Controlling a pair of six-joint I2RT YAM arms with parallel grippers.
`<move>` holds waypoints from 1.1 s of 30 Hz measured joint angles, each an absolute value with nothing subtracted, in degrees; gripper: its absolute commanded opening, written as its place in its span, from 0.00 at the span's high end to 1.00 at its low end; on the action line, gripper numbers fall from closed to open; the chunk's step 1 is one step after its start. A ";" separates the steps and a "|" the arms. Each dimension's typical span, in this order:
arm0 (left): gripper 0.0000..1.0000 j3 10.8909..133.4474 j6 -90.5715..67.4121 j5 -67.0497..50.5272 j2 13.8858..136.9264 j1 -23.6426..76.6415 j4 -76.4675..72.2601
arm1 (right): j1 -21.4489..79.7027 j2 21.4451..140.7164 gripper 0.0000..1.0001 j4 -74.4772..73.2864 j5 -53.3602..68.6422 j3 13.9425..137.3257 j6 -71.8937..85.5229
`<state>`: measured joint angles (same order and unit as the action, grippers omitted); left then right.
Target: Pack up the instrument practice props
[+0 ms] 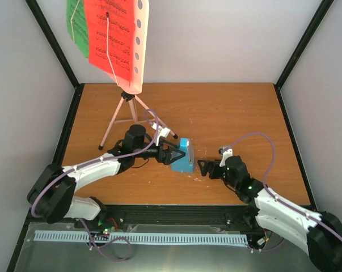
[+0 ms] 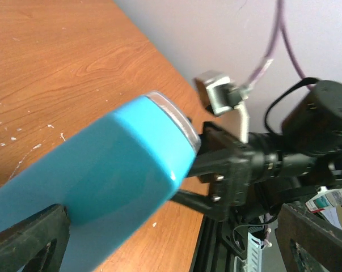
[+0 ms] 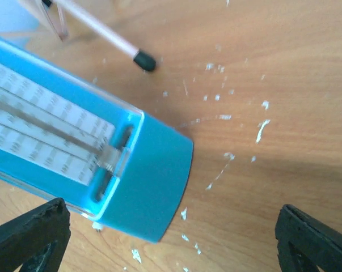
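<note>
Just ahead of the left gripper [image 1: 169, 153], seen from above, sits the blue metronome [image 1: 185, 157], right at its spread fingertips. The right gripper [image 1: 206, 168] is just beside the opposite flank, wide open and empty.

Left wrist: the metronome lies between the parted fingers [image 2: 29, 241], close against one of them. Its long axis runs away ahead, and it is not clamped.

Right wrist: the metronome lies ahead and left of the open fingers [image 3: 32, 235], with its axis slanting across. I judge the right arm better placed to close on it.
</note>
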<state>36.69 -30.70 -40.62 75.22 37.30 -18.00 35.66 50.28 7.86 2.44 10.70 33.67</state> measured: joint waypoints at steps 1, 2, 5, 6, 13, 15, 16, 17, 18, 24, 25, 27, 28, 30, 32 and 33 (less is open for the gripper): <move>0.01 37.30 -30.35 -40.99 76.42 37.30 -18.00 | 35.66 47.29 0.00 6.50 1.48 10.70 33.63; 0.01 38.04 -29.89 -41.52 77.71 37.30 -18.00 | 35.68 44.47 0.00 5.17 0.45 10.70 33.63; 0.00 40.73 -28.03 -43.59 81.58 37.34 -17.98 | 35.66 35.62 0.00 0.43 -3.20 10.66 34.02; 0.01 41.69 -27.46 -44.47 82.67 37.34 -18.00 | 35.66 32.45 0.00 -1.39 -4.47 10.66 34.20; 0.00 48.47 -24.88 -51.24 90.52 38.87 -20.38 | 35.66 16.51 0.00 -8.32 -7.84 10.68 33.93; 0.00 49.12 -24.75 -52.62 92.09 39.24 -21.58 | 35.66 15.33 0.00 -8.75 -6.87 11.05 32.97; 0.01 49.12 -24.69 -53.08 92.33 39.31 -21.82 | 35.66 15.27 0.00 -9.28 -6.15 11.66 32.18; 0.01 49.12 -24.51 -53.21 92.33 39.31 -21.85 | 35.66 15.55 0.00 -9.72 -5.28 12.56 31.16; 0.01 49.15 -24.23 -53.17 92.12 39.31 -21.89 | 35.66 16.05 0.00 -9.82 -4.51 13.37 30.30; 0.01 48.82 -23.11 -49.93 84.66 36.12 -19.86 | 35.66 28.36 0.00 -11.00 -2.00 22.76 23.68; 0.01 48.58 -23.07 -48.95 82.04 34.52 -19.07 | 35.66 31.40 0.00 -10.92 -1.32 24.38 22.39; 0.01 48.51 -22.87 -47.37 77.60 31.05 -16.69 | 35.66 37.71 0.00 -10.41 0.82 27.59 19.16; 0.01 48.51 -22.74 -46.68 75.37 28.95 -15.14 | 35.66 40.45 0.00 -10.00 2.04 28.80 17.63; 0.01 48.49 -22.55 -46.06 71.57 24.84 -11.46 | 35.66 44.82 0.00 -9.41 4.08 30.63 14.61; 0.00 48.47 -22.26 -45.71 68.47 21.58 -7.88 | 35.66 48.53 0.00 -8.97 5.80 32.25 11.33; 0.01 48.47 -22.04 -45.56 67.02 20.18 -6.04 | 35.66 50.02 0.00 -8.88 6.31 32.95 9.78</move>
<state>48.47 -22.04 -45.56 67.02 20.18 -6.04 35.66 50.02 -8.88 6.31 32.95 9.78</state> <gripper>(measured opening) 0.995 0.999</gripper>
